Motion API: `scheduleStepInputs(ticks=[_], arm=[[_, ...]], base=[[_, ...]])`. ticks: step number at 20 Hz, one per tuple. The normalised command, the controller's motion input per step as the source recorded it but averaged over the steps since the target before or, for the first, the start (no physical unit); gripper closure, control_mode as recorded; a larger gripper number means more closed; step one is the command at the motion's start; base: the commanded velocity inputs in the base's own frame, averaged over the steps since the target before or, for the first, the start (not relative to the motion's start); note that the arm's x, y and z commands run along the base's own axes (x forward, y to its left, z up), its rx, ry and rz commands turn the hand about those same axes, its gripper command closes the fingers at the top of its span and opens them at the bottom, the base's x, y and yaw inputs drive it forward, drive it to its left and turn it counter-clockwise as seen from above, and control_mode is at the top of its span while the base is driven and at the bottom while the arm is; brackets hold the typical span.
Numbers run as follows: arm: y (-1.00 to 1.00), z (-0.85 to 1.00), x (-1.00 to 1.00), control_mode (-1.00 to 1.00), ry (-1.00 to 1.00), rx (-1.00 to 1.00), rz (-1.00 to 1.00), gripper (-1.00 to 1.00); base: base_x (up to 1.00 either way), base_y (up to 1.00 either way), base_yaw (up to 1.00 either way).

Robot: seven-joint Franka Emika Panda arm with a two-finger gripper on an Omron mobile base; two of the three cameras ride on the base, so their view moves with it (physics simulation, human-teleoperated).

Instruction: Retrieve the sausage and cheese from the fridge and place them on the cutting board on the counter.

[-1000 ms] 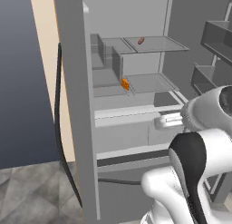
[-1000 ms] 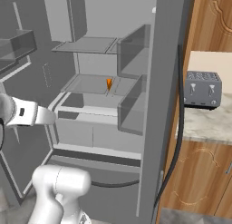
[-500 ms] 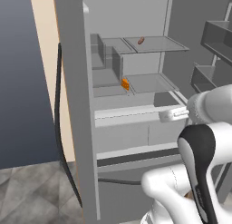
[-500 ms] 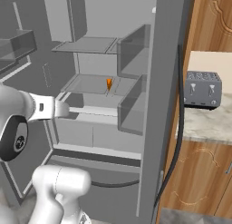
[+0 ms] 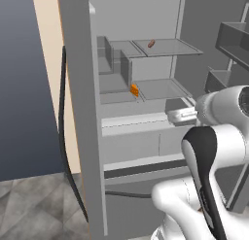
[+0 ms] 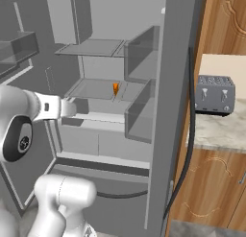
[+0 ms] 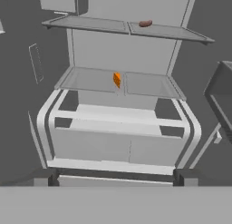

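Observation:
The fridge (image 5: 78, 88) stands open, its grey shelves facing me. A small reddish-brown sausage (image 5: 151, 43) lies on the upper shelf, seen in the hand view as the sausage (image 7: 145, 23). An orange cheese (image 5: 134, 90) wedge sits on the shelf below, near the middle divider; it is the cheese (image 7: 117, 79) and the cheese (image 6: 115, 88). My gripper (image 5: 170, 117) hovers open in front of the drawer section, below and short of the cheese, holding nothing. In the hand view the gripper (image 7: 115, 177) has its tips far apart. The cutting board is out of view.
The fridge's open doors flank the arm, with door bins (image 5: 233, 40) on the right in the left base view. A grey toaster (image 6: 215, 94) stands on the marbled counter (image 6: 216, 133) over brown cabinets, right of the fridge (image 6: 173, 87). White drawer rails (image 7: 122, 119) lie under the cheese shelf.
The hand has advanced toward the fridge interior and risen slightly, coming closer to the shelves. The jaws have stayed open. The sausage and cheese have not moved.

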Motion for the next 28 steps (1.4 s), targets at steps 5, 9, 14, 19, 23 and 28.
scheduleStepInputs(ticks=[5,9,14,19,23,28], arm=[[-0.2,0.13,0.2,-1.0,-0.04,-0.01,-0.02,-1.0],[-0.09,0.06,0.09,1.0,-0.02,0.0,0.0,-1.0],[0.0,0.0,0.0,1.0,0.0,0.0,0.0,-1.0],[0.0,0.0,0.0,1.0,0.0,0.0,0.0,-1.0],[0.0,0.0,0.0,1.0,0.0,0.0,0.0,-1.0],[0.0,0.0,0.0,-1.0,0.0,0.0,0.0,-1.0]], base=[[0.0,0.0,0.0],[0.02,0.0,0.0],[0.58,0.0,0.01],[0.31,-0.01,0.0],[0.44,-0.02,0.0],[0.05,0.0,0.0]])
